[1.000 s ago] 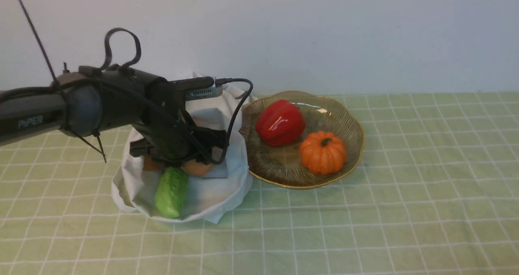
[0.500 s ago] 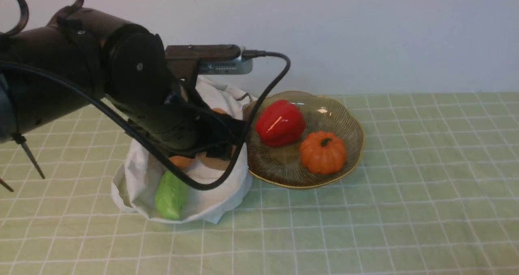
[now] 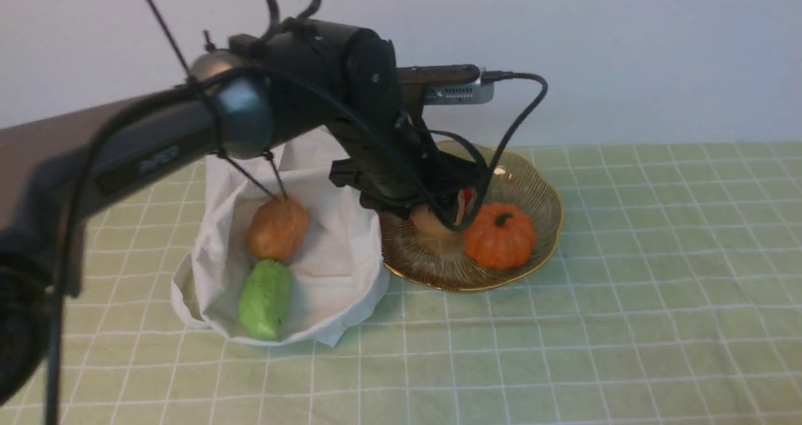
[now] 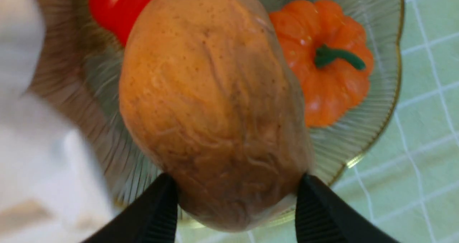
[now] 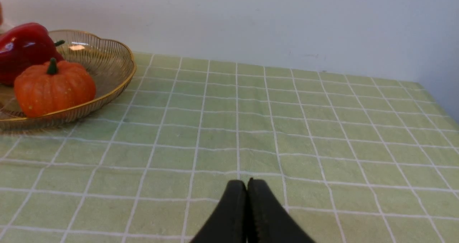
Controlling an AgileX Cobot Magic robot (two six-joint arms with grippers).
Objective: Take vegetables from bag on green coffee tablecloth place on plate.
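The potato [image 4: 215, 110] is pinched between the two fingers of the left pincer [image 3: 432, 217], over the plate [image 3: 540, 190], beside the pumpkin [image 3: 499, 237] and in front of the red pepper [image 4: 111, 6]. I cannot tell whether it touches the glass. A second ago this pincer was down in the bag [image 3: 338, 262]; it has since swung across to the plate. That uncovers a second potato [image 3: 277, 229] in the bag, touching the green vegetable [image 3: 265, 298]. The right pincer [image 5: 247, 187] is pressed together above the tablecloth [image 3: 626, 287].
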